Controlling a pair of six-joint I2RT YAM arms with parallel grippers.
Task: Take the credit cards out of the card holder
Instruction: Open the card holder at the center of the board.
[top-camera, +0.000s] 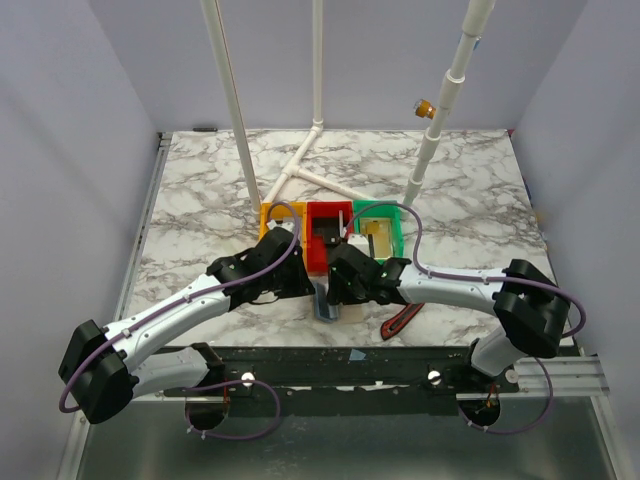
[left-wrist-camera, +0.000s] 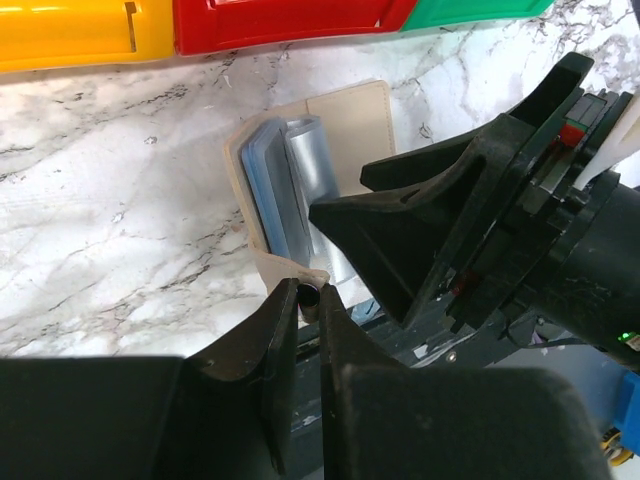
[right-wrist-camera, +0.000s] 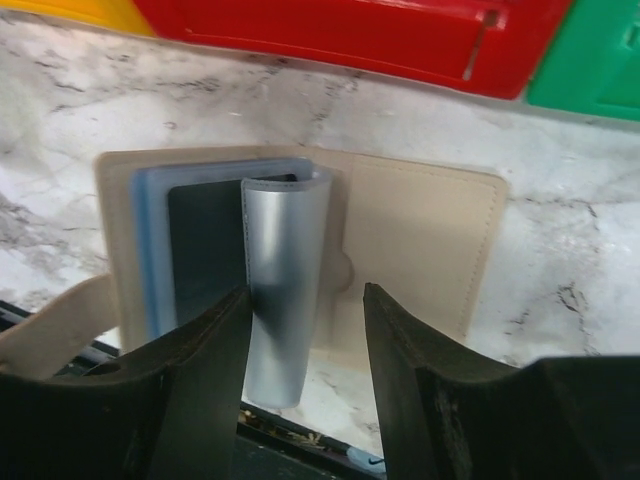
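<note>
Now you have the card holder (right-wrist-camera: 420, 240) lying open on the marble table (left-wrist-camera: 120, 200), on the near side of the red bin (right-wrist-camera: 330, 40) and close to it, but not touching it. Your left gripper (left-wrist-camera: 308, 295) is clamped on the tan corner of the card holder that is farthest from the red bin, and this corner bends up between the two fingers. Your right gripper (right-wrist-camera: 305, 292) hangs over the open holder with its fingers apart. A silver-grey sleeve (right-wrist-camera: 285, 230) stands up between them and lies against the left finger only, so nothing is pinched there. Beside this sleeve, in the blue-grey pocket (right-wrist-camera: 150, 240), you can see a dark flat rectangle that looks like one credit card (right-wrist-camera: 205, 235), and it sits inside the pocket. Whether more cards are behind it, you cannot tell from these views. The yellow bin (left-wrist-camera: 60, 35) stands directly to the left of the red bin and the green bin (right-wrist-camera: 590, 60) directly to its right. A red-and-black tool (top-camera: 405, 320) lies nearer to you than the red bin and to its right, well apart from it.
</note>
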